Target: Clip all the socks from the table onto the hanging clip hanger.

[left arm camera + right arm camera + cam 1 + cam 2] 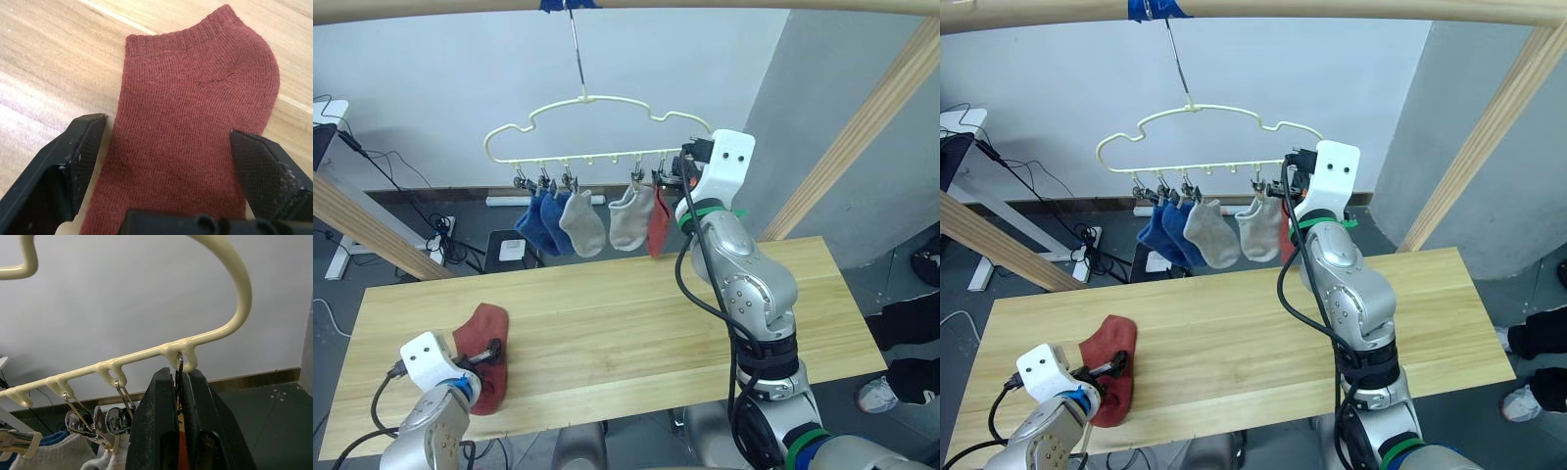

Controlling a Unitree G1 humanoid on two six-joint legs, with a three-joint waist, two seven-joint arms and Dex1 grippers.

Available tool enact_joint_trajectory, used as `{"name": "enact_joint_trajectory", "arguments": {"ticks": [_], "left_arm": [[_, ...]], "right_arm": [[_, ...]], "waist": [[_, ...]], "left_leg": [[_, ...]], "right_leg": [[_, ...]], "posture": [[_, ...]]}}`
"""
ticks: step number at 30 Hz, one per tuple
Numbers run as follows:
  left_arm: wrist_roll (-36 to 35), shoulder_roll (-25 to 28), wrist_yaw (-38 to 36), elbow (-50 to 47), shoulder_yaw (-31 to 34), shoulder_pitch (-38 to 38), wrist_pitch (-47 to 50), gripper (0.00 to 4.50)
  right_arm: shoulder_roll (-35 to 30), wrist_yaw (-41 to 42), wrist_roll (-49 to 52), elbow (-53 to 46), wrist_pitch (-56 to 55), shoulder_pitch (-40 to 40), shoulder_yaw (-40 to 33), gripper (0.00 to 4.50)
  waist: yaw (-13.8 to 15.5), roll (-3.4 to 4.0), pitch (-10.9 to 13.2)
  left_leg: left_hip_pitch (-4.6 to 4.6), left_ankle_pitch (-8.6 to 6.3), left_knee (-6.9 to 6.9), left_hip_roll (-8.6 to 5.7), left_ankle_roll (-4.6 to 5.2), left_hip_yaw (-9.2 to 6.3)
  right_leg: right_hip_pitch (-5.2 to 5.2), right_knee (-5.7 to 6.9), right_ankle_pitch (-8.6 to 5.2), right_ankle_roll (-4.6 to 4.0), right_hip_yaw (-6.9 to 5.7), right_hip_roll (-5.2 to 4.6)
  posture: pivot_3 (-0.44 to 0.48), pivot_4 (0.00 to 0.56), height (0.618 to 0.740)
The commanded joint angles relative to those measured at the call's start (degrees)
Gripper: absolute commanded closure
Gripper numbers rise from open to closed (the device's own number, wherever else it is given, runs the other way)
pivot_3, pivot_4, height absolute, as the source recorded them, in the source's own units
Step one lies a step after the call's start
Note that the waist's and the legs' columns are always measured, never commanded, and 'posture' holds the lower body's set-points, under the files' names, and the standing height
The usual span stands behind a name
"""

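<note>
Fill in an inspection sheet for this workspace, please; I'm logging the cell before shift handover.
Surface: pale wood plank table, bare apart from one sock.
Job's things: pale-yellow wavy wire clip hanger holds two blue socks, two light grey socks and one rust-red sock; second rust-red sock lies flat on the table.
Clutter: nothing seen.
Grippers: left gripper open, fingers straddling the table sock; right gripper shut on the hanger's end clip.
Cables: black cables along the floor and wall.
Surroundings: wooden rail with blue tape; a person's shoe beside the table.
</note>
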Motion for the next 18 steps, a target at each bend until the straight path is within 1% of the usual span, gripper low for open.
{"name": "enact_joint_trajectory", "arguments": {"ticks": [1, 5, 11, 12, 14, 15, 16, 18], "left_arm": [[0.5, 0.7, -1.1, 1.1, -2.0, 0.9, 1.3, 0.82], [0.2, 0.8, -1.6, 0.3, -2.8, 1.1, 1.8, 1.83], [1.2, 2.3, -4.2, -1.0, -5.3, 1.2, -1.1, 2.78], [2.1, 3.2, -5.5, -1.7, -6.9, 1.4, -2.7, 2.89], [3.2, 4.6, -8.1, -3.2, -9.9, 1.5, -5.5, 3.30], [3.4, 5.0, -9.3, -3.9, -11.1, 1.5, -6.7, 3.61], [3.5, 5.2, -9.9, -4.3, -11.8, 1.5, -7.4, 3.79], [5.4, 6.7, -12.2, -4.2, -14.8, 1.2, -10.7, 4.40]], "right_arm": [[5.8, 0.2, 0.8, -2.1, -0.6, -3.2, 0.3, 4.50], [6.0, 0.3, 0.7, -2.0, -0.8, -3.2, 0.2, 4.50], [6.1, 0.4, 0.6, -1.8, -1.1, -3.2, 0.3, 4.50], [6.1, 0.4, 0.6, -1.8, -1.2, -3.1, 0.4, 4.50], [6.2, 0.4, 0.5, -1.8, -1.2, -3.1, 0.4, 4.50], [6.2, 0.4, 0.5, -1.8, -1.2, -3.1, 0.4, 4.50], [6.2, 0.4, 0.4, -1.8, -1.2, -3.1, 0.4, 4.50], [6.2, 0.3, 0.4, -1.9, -1.2, -3.0, 0.4, 4.50]], "waist": [[0.0, 0.00, 0.0], [0.0, 0.09, -0.1], [0.0, 0.08, -0.2], [0.0, 0.08, -0.2], [0.0, 0.08, -0.2], [0.0, 0.08, -0.2], [0.0, 0.07, -0.2], [0.0, 0.07, -0.2]], "left_leg": [[0.00, 0.00, 0.00, 0.00, 0.00, 0.00], [0.00, 0.00, 0.00, 0.00, 0.00, 0.01], [0.00, 0.00, -0.01, 0.00, 0.00, 0.02], [0.00, 0.00, -0.02, 0.00, 0.00, 0.02], [-0.01, 0.00, -0.02, 0.00, 0.00, 0.02], [-0.01, 0.00, -0.02, 0.00, 0.00, 0.03], [-0.02, 0.00, -0.02, 0.00, 0.00, 0.03], [-0.04, 0.00, -0.03, 0.00, 0.00, 0.03]], "right_leg": [[0.00, 0.00, 0.00, 0.00, 0.00, 0.00], [0.00, 0.00, 0.00, 0.00, 0.02, 0.00], [0.00, -0.01, 0.00, 0.01, 0.02, 0.00], [-0.01, -0.01, 0.00, 0.01, 0.02, 0.00], [-0.01, -0.02, 0.00, 0.01, 0.02, 0.00], [-0.01, -0.03, 0.00, 0.01, 0.03, 0.00], [-0.02, -0.04, 0.00, 0.00, 0.03, -0.01], [-0.02, -0.06, 0.00, 0.00, 0.03, -0.02]], "posture": [[-0.133, 0.244, 0.740], [-0.135, 0.238, 0.740], [-0.132, 0.234, 0.740], [-0.132, 0.234, 0.740], [-0.133, 0.234, 0.740], [-0.133, 0.234, 0.740], [-0.133, 0.234, 0.740], [-0.139, 0.232, 0.740]]}}
